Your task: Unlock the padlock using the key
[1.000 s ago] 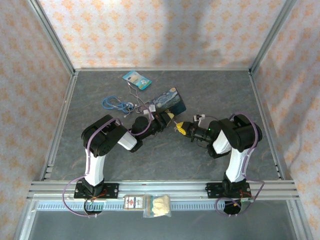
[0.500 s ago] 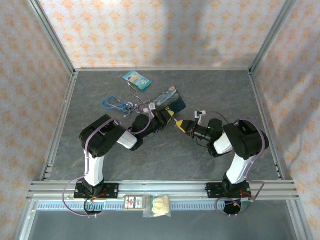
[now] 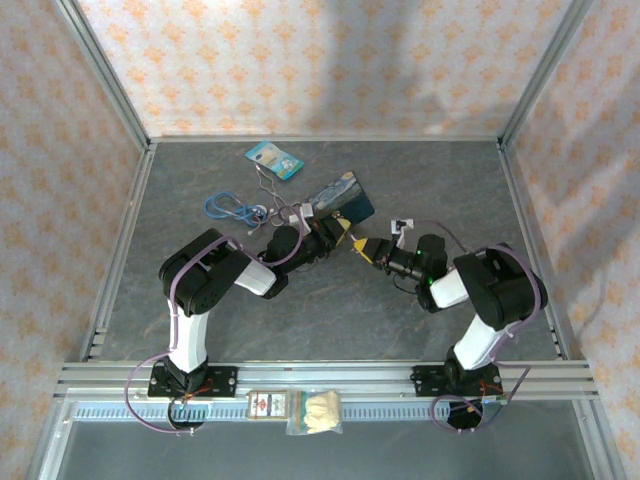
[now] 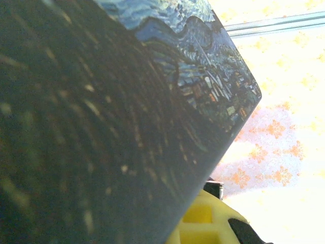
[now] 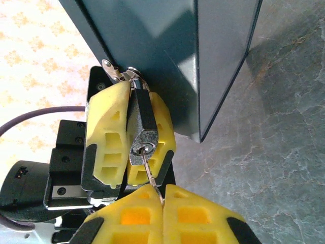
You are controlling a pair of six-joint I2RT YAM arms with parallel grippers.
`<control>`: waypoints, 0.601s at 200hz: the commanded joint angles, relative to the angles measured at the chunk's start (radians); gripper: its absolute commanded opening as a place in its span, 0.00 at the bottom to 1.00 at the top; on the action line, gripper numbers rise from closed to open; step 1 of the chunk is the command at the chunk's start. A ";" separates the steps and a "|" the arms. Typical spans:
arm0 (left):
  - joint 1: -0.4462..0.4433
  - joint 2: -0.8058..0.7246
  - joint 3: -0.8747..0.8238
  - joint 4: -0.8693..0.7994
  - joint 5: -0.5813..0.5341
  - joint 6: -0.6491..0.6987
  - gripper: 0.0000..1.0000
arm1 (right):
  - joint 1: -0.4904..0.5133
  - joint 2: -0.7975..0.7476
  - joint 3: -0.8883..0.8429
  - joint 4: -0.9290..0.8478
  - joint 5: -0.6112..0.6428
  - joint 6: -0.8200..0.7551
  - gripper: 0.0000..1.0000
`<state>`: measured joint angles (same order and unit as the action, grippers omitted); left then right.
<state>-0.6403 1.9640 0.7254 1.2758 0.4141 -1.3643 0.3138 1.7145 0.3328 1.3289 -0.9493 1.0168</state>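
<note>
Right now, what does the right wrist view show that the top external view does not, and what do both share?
Right wrist view adds: the key, pinched by the right gripper, sits in the keyhole of the padlock; the left gripper clamps the padlock's body. Top external view adds: a blue cord and a pale packet lying farther back on the table. Shared: the grippers meeting tip to tip beside the blue tin.

key (image 5: 149, 170): bow hidden between right gripper (image 5: 163, 194) pads, tip sunk in padlock (image 5: 142, 129) | padlock flanks covered by left gripper (image 5: 132, 134) fingers | blue tin (image 4: 177, 76): blurred, cropped
</note>
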 commanded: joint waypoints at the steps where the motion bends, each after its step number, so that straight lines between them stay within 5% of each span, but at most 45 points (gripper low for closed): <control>1: -0.070 0.003 -0.002 0.098 0.207 -0.024 0.00 | -0.002 0.064 0.064 0.301 0.020 0.238 0.00; 55: -0.072 -0.025 -0.008 0.051 0.208 -0.001 0.00 | 0.000 0.125 0.064 0.519 0.063 0.491 0.00; 79: -0.072 -0.027 0.001 0.046 0.218 -0.001 0.00 | 0.001 0.042 0.079 0.317 0.032 0.295 0.00; 120: -0.072 -0.035 0.000 0.051 0.230 -0.011 0.00 | 0.001 -0.158 0.159 -0.300 0.069 -0.197 0.00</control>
<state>-0.6468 1.9564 0.7189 1.2980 0.4438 -1.3655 0.3172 1.6726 0.3740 1.2716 -0.9672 1.1507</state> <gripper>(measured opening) 0.078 0.045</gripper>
